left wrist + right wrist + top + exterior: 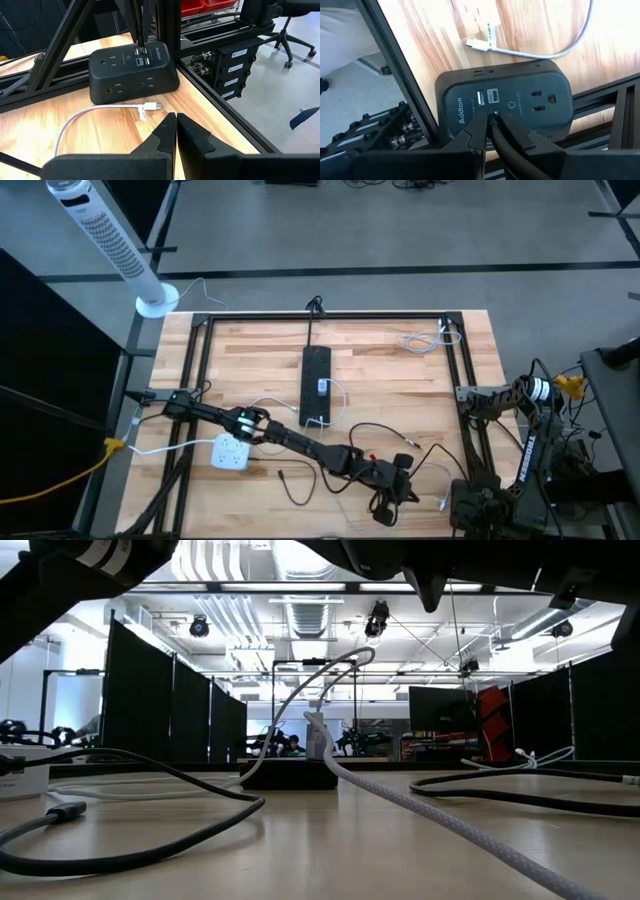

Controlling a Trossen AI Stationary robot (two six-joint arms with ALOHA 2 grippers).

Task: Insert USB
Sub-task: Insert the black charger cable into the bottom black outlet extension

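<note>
Right gripper (492, 125): pinching a black USB cable (496, 131) at the black charging block's (502, 102) port face.
Left gripper (176, 131): hovering pressed together, near a white USB-C plug (151, 106).
Charging block: sitting at the table's (100, 130) front-right corner.

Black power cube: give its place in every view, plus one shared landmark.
Left wrist view: black power cube, upper centre.
Right wrist view: centre, beyond jaws pinching a black cable.
High view: table's bottom right, largely under the right arm.
Low view: not made out.
Landmark: white plug beside it.
</note>
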